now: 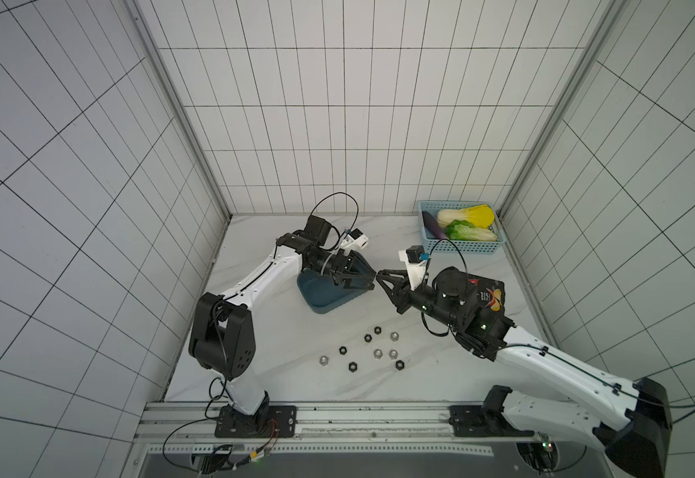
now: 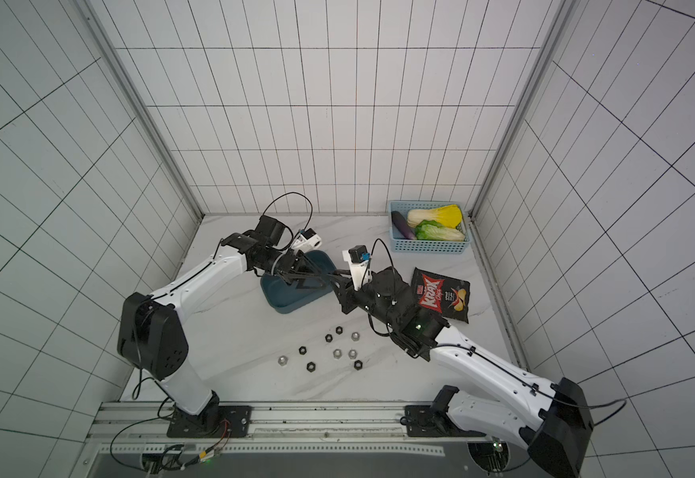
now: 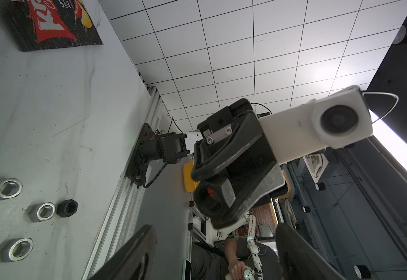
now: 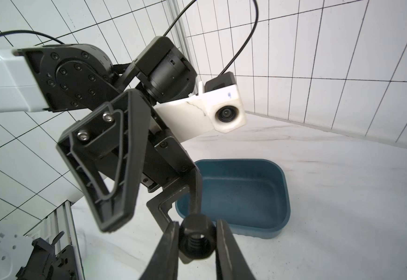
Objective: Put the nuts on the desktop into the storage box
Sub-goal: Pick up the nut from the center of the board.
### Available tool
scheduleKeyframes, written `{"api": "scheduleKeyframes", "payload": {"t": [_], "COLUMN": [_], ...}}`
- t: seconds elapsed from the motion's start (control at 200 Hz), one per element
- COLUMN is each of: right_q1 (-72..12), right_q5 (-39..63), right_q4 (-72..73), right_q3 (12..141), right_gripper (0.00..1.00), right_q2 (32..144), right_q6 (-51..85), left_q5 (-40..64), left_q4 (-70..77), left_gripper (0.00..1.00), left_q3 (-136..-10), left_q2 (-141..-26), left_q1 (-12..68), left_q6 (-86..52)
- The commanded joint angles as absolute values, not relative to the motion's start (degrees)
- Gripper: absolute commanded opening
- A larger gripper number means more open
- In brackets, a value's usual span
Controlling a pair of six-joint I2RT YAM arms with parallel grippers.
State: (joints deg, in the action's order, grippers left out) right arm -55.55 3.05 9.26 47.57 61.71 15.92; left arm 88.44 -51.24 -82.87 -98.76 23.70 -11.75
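R gripper (image 1: 380, 276): pinching black nut (image 4: 196, 236)
L gripper (image 1: 372, 280): jaws wide, empty
Tip: release only once L gripper holds nut

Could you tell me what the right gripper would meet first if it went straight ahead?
Probably the left gripper, facing it and its black nut near the storage box; depth unclear.

Soft even light, faint shadows, fisheye bending at edges, glare in left wrist view
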Motion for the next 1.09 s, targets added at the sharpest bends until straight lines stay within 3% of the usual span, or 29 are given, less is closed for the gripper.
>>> {"api": "scheduleKeyframes", "payload": {"t": [0.0,0.36,0.595,0.74,0.845,1.09], "right_q1": [-56.7,-57.2,-57.2,-57.2,-57.2,-57.1], "right_q5": [4.3,2.7,2.3,1.7,0.3,-2.2], "right_q4": [13.4,12.7,13.5,13.3,13.1,8.4], "right_q3": [47.9,47.5,46.6,46.4,46.2,47.5], "right_gripper": [0.23,0.23,0.23,0.29,0.44,0.64], "right_q2": [62.7,63.6,63.3,63.1,62.7,60.5], "right_q6": [16.2,12.5,12.0,11.8,12.0,11.4], "left_q5": [92.7,94.7,94.8,94.8,94.0,87.1], "left_q4": [-50.7,-50.7,-50.7,-50.7,-50.7,-48.6], "left_gripper": [0.75,0.34,0.14,0.1,0.09,0.08], "left_q3": [-84.3,-83.9,-83.9,-83.9,-83.8,-83.1], "left_q2": [-99.9,-99.6,-99.4,-99.4,-99.0,-98.0], "left_q1": [24.0,24.1,24.2,24.3,24.2,20.9], "left_q6": [-12.1,-11.7,-11.2,-11.0,-10.7,-11.8]}}
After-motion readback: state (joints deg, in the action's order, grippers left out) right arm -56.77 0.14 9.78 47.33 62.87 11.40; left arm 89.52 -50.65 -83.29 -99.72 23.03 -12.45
